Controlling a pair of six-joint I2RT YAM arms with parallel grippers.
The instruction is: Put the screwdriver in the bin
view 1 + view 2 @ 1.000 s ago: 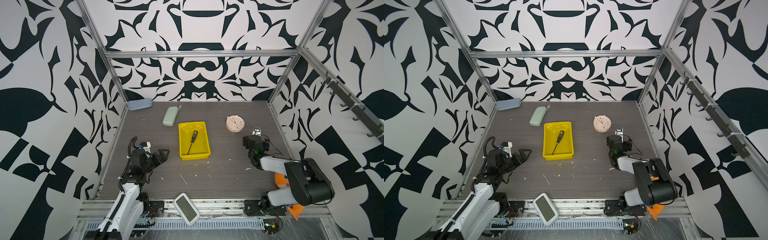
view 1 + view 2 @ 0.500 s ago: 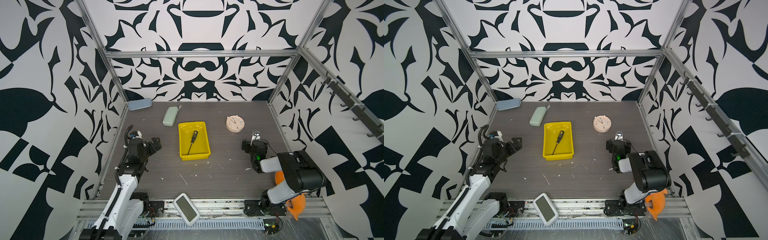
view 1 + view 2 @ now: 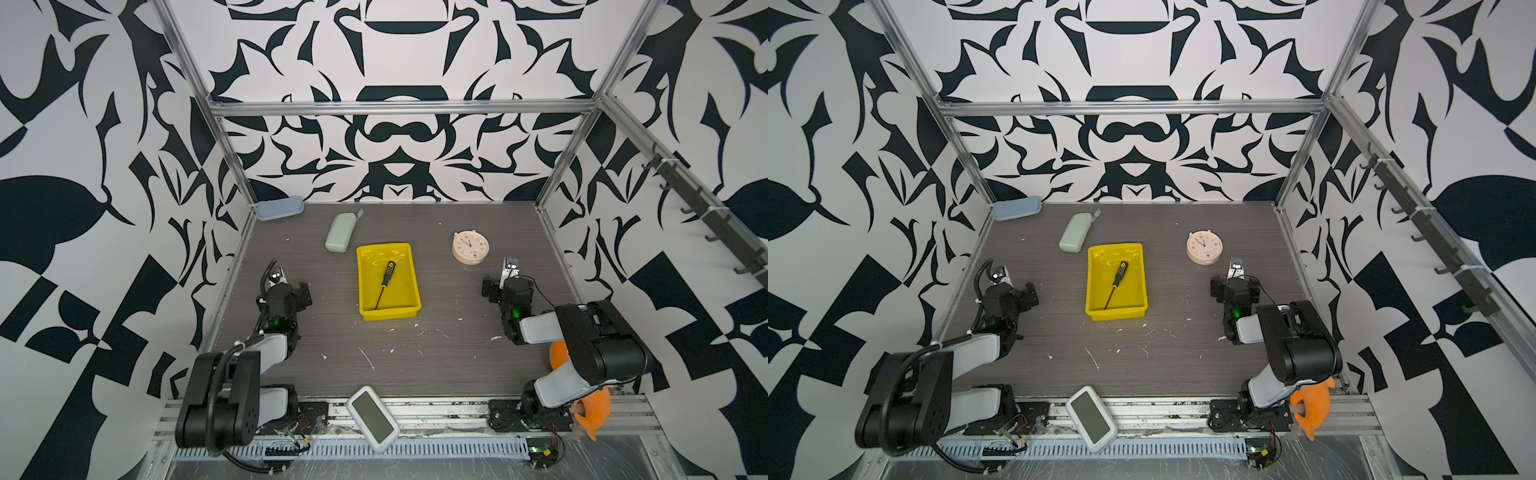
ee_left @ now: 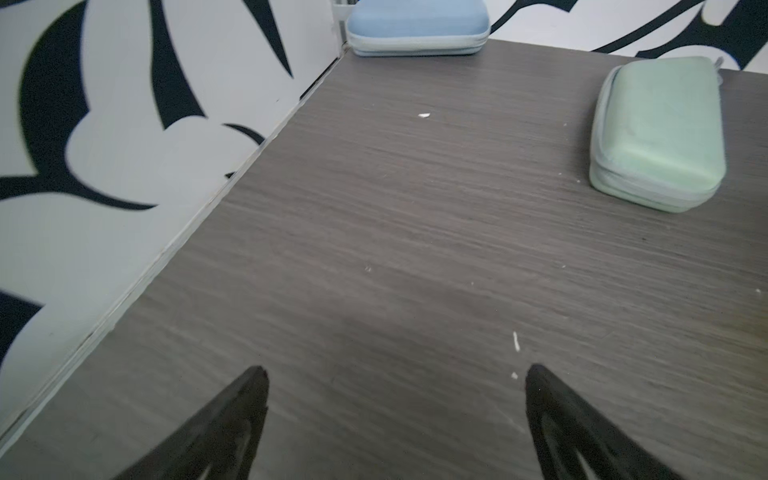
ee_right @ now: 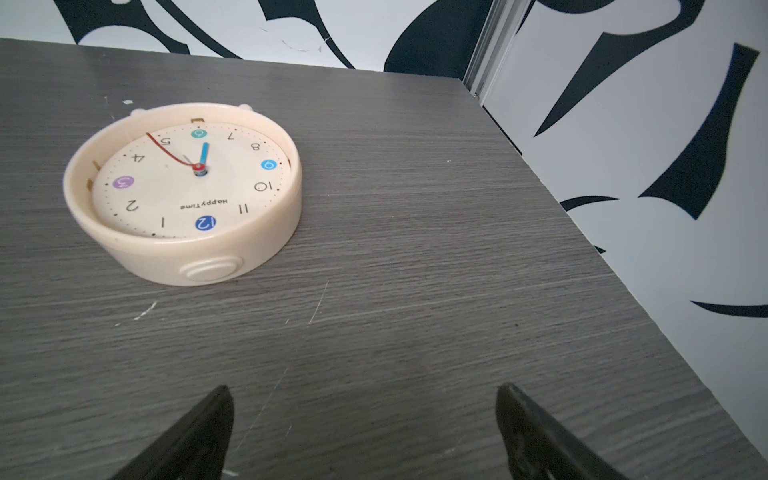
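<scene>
Midway across the tabletop (image 3: 436, 345), the screwdriver (image 3: 385, 283) lies slanted inside the bin (image 3: 390, 314), handle toward the far edge. My left gripper (image 4: 397, 370) and right gripper (image 5: 362, 387) gape wide and empty near the side edges. I judge the placing done, so I'd avoid nudging the bin.

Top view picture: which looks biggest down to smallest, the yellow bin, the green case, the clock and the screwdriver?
In a top view:
1. yellow bin
2. green case and clock: they look about alike, so I won't rank them.
3. screwdriver: long but very thin, lying inside the bin.
</scene>
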